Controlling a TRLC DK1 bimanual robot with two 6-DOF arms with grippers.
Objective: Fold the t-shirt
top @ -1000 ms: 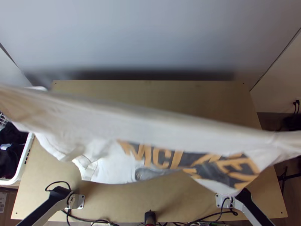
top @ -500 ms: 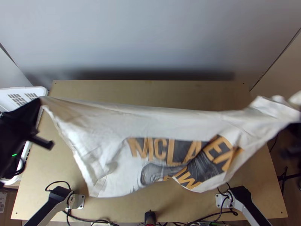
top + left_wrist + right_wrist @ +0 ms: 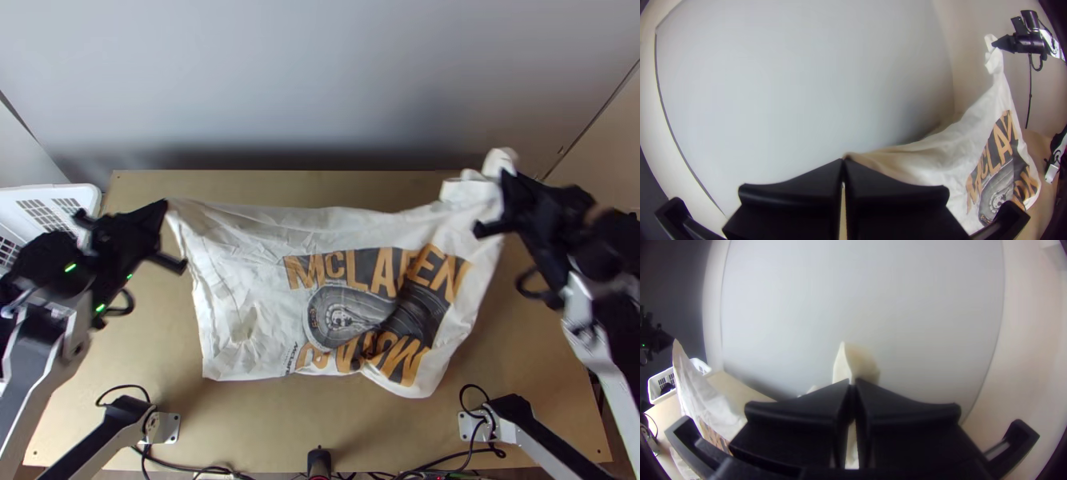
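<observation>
White t-shirt (image 3: 248, 272) aloft, left jaws (image 3: 164, 206) and right jaws (image 3: 506, 178) both clenched on it.

In the top view, the t-shirt (image 3: 248, 276) is soft, matt, rumpled cloth with a flat-looking print (image 3: 340, 268). Beneath it, the table (image 3: 280, 436) shows smooth, dull wood. At ten o'clock the basket (image 3: 80, 192) looks like smooth plastic; at twelve the wall (image 3: 320, 80) is smooth and matt. The mounting plates (image 3: 170, 429) at seven and five o'clock look metallic. The left gripper (image 3: 166, 206) and right gripper (image 3: 505, 176) have smooth, matt fingers (image 3: 791, 191).
</observation>
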